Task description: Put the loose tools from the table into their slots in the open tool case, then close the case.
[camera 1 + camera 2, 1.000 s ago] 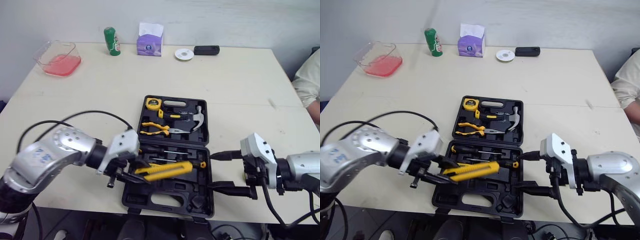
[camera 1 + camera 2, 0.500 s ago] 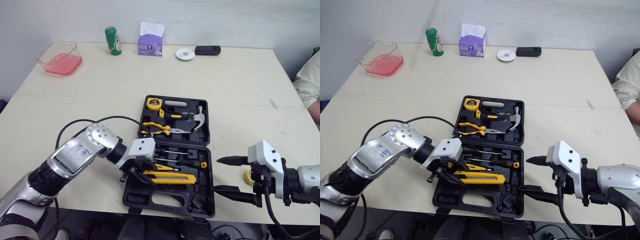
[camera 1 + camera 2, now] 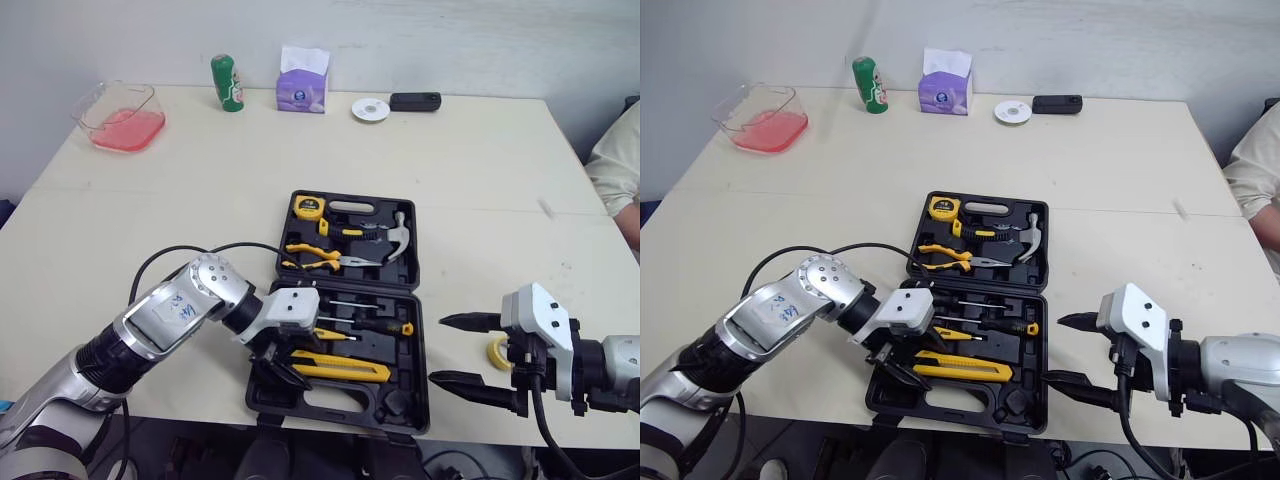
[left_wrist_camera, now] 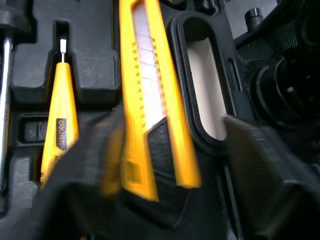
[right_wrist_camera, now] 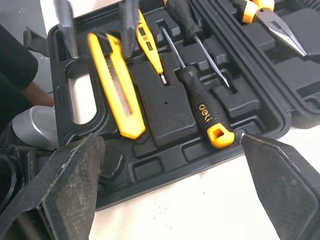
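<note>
A: Where's the utility knife (image 3: 340, 370)?

B: In the near half of the tool case (image 3: 408, 388), lying lengthwise just behind the carry-handle opening. The left hand (image 3: 283, 368) is over its end, fingers (image 5: 128, 26) spread to either side and not pinching it — released, I'd say. Whether it's clicked fully into its slot, I can't tell.

A: How will it handle if it needs reseating?

B: Light and stiff, I'd judge, with smooth flanks that could slip. Take it across the body near the middle, away from the blade end, and press down flat.

A: And the right hand (image 3: 440, 350)?

B: Open, holding nothing, off the case's right side. A small yellow roll (image 3: 494, 352) sits on the desk (image 3: 480, 180) beneath it — probably a loose piece that belongs in the case; likely light, and easiest pinched across its rim.

A: Room to work?

B: The case sits right at the desk's front edge, so a push toward the robot could tip it off. There's bare desk to both sides and beyond the far half; the green can (image 3: 226, 82) and tissue box (image 3: 302, 78) are well apart at the back. The yellow tester pen lies close beside the knife, so approach from above.
</note>
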Action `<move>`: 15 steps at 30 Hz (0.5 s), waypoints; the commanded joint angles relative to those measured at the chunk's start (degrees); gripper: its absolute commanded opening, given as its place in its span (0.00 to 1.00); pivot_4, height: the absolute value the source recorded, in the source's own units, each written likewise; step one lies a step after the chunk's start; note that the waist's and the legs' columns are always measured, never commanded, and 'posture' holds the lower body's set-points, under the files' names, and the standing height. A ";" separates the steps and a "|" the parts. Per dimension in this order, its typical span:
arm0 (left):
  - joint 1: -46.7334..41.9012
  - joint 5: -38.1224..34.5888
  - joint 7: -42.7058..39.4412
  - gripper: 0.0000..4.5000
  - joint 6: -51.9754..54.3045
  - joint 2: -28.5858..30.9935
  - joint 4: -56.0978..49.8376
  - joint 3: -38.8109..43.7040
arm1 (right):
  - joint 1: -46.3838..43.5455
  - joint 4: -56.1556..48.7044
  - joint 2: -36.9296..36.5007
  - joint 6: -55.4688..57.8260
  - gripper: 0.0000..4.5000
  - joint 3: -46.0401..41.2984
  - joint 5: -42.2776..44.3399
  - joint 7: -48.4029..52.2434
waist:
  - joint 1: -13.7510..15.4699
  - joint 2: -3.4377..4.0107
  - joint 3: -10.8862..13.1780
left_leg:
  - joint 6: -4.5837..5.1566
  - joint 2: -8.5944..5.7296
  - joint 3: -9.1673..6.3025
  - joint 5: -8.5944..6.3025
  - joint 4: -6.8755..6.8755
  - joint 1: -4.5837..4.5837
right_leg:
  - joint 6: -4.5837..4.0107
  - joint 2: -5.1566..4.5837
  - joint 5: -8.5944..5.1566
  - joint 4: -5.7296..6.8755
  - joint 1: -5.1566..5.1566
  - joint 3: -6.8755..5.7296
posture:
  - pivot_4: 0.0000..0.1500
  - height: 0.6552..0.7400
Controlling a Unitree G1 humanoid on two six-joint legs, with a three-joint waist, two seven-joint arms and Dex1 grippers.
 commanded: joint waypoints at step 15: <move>17.39 -5.01 1.43 0.29 -21.65 -12.17 6.06 15.35 | -3.68 -1.86 -0.42 -0.47 1.00 1.95 2.53 -0.16 | 0.96 0.06 -0.04 | 0.03 0.03 -0.01 -0.04 0.15 0.00 | 0.06 -0.08 0.03 -0.05 0.04 -0.01 | 1.00 1.00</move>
